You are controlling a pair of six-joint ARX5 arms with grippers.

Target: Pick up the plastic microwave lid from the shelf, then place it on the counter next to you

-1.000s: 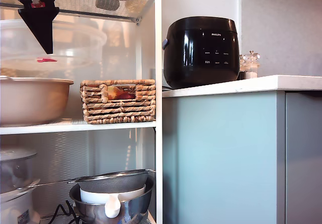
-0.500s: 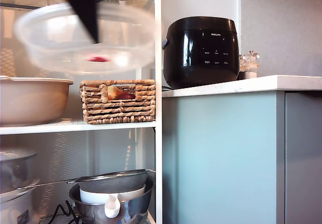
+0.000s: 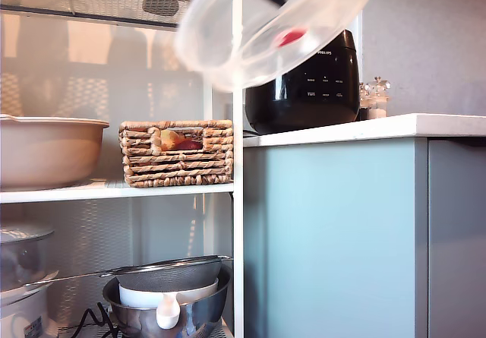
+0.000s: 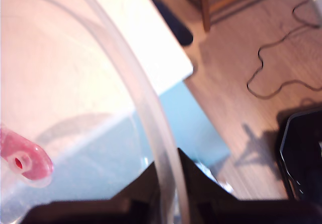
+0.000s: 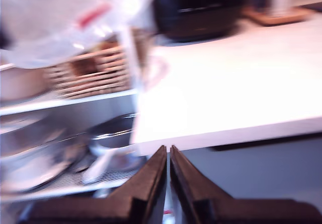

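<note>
— How far along are we?

— The pickup looks done. The lid [image 3: 273,26] is off the shelf [image 3: 238,163] and in the air, tilted, at the top centre of the exterior view, overlapping the shelf's post and the black cooker [image 3: 315,87]. It touches neither shelf nor counter [image 3: 380,127]. What is left: carry it on above the counter, lower it beside the cooker, let go.

— And the fingers?

— My first gripper [image 4: 168,183] is nearly closed, pinching the lid's rim between its two dark fingers [image 4: 198,189]; the red tab [image 4: 25,161] shows through the plastic nearby.

— The other one?

— My second gripper [image 5: 168,156] has its fingers pressed together on nothing, hanging in front of the counter edge, with the lid blurred in the upper left of its view.
</note>
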